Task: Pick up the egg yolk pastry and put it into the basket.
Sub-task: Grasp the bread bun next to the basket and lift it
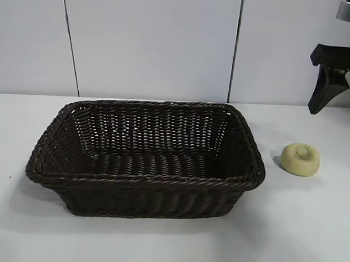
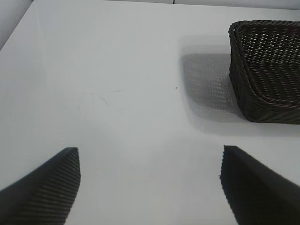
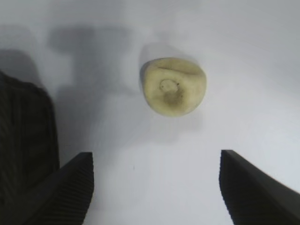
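A white table [image 1: 309, 227] runs back to a pale panelled wall [image 1: 149, 44] split by two thin dark seams. On the table, left of centre in the exterior view, sits the basket [image 1: 144, 179], a large dark-brown wicker rectangle with flared sides and a braided rim; its inside shows only bare weave. The egg yolk pastry [image 1: 300, 159] lies on the table at about 3 o'clock from the basket, near its right-hand short side but not touching it. It is a small round pale-yellow bun, resting upright with its little raised knob on top.

The right gripper [image 3: 157, 185] hangs in the air above the pastry, at roughly 1 o'clock from it in the exterior view, where only part of its black body enters at the upper right edge. In the right wrist view its jaws are spread wide and grip nothing: the two ribbed fingers [image 3: 70, 187] stand well apart with bare table between them, and the pastry lies beyond the fingertips, roughly in line with the gap, untouched. The dark mass at one edge of that view is the basket's side wall.

The left gripper [image 2: 150, 183] does not appear in the exterior view. Its own wrist view shows its jaws also spread wide and empty, over bare table, with a corner of the basket well ahead and off to one side, casting a soft shadow on the tabletop.
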